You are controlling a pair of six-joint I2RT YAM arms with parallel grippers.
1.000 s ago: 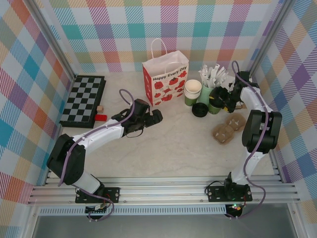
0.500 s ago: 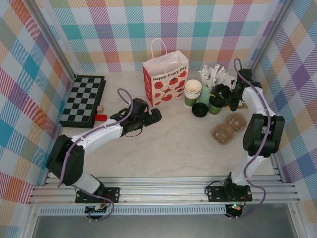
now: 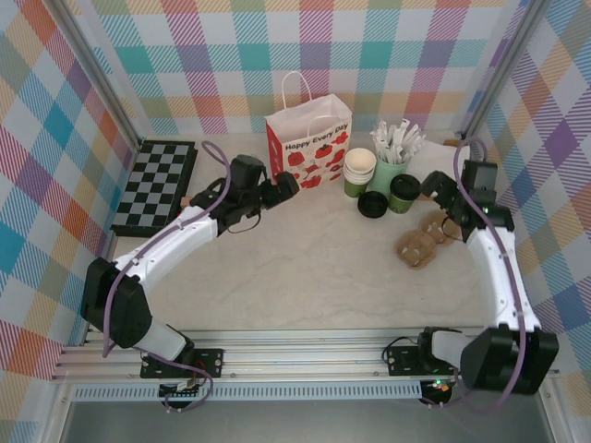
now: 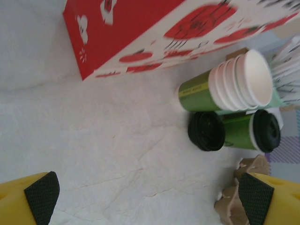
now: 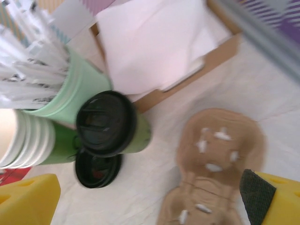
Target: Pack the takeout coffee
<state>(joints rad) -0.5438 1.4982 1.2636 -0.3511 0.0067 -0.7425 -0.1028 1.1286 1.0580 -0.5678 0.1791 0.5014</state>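
Pastel plaid walls close in a pale, marble-patterned desk (image 3: 305, 277). At the left of the overhead view lies a black-and-white chessboard (image 3: 155, 185). In the upper middle stands a white paper bag printed with red fruit (image 3: 308, 148). Right of it cluster a stack of lidless green paper cups with white insides (image 3: 359, 172) and a pale-green cup of white-wrapped sticks (image 3: 392, 159). Just below these, the takeout coffee (image 3: 404, 192), a dark-green paper cup with a round black plastic lid, stands upright on the desk. A loose black lid (image 3: 372, 204) lies just beside it on the left, and brown pulp cup carriers (image 3: 425, 238) lie to its lower right. The left pincer (image 3: 280, 187) hovers at the bag's lower left corner, jaws apart and empty. The right pincer (image 3: 434, 187) sits just right of the coffee without touching it, its yellow fingers (image 5: 28, 197) spread wide and holding nothing.
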